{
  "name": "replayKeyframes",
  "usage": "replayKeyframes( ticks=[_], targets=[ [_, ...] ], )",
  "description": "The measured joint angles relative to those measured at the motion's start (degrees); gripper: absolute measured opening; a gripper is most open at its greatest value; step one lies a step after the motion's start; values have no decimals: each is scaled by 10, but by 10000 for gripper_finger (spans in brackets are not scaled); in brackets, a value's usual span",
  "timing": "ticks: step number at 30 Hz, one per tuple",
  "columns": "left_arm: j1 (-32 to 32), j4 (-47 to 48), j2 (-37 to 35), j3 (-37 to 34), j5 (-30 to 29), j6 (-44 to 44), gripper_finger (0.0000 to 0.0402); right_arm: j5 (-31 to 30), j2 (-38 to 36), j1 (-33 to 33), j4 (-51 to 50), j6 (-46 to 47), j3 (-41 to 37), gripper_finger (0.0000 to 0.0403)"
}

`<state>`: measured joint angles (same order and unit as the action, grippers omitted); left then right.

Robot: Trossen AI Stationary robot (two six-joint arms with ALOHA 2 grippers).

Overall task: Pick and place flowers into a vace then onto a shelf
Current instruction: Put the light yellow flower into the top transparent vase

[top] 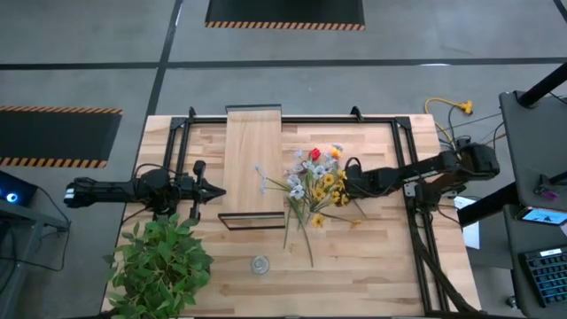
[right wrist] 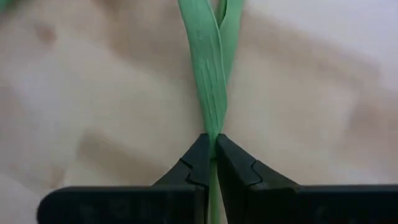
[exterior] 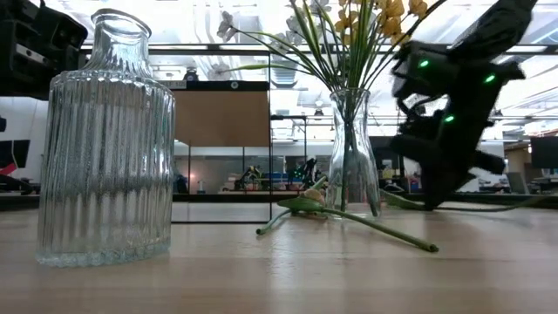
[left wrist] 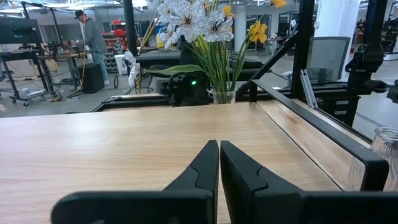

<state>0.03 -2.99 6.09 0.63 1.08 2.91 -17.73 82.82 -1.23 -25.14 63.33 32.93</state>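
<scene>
Right gripper (right wrist: 212, 149) pinched shut on a green flower stem (right wrist: 211, 81) low at the table (top: 372, 257), beside the filled glass vase (exterior: 350, 157) — could slip free or snag and tip it.

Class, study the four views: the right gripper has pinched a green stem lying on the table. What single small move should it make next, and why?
Probably lift the stem clear of the tabletop. The right gripper is shut on the green stem, low beside the vase, which already holds flowers. The stem must rise before it can go into the vase's mouth. The left gripper waits, shut, by the shelf.
</scene>
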Motion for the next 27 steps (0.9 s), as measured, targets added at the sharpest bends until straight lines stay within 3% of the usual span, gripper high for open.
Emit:
replayKeyframes(
  ticks=[6,12,27],
  targets=[
    [0,3,0,0,0,0,0,14,-71,73,-70,73,-1,12],
    [0,3,0,0,0,0,0,5,-109,170,-66,144,-1,12],
    [0,3,0,0,0,0,0,-3,-22,347,-59,261,13,12]
  ],
)
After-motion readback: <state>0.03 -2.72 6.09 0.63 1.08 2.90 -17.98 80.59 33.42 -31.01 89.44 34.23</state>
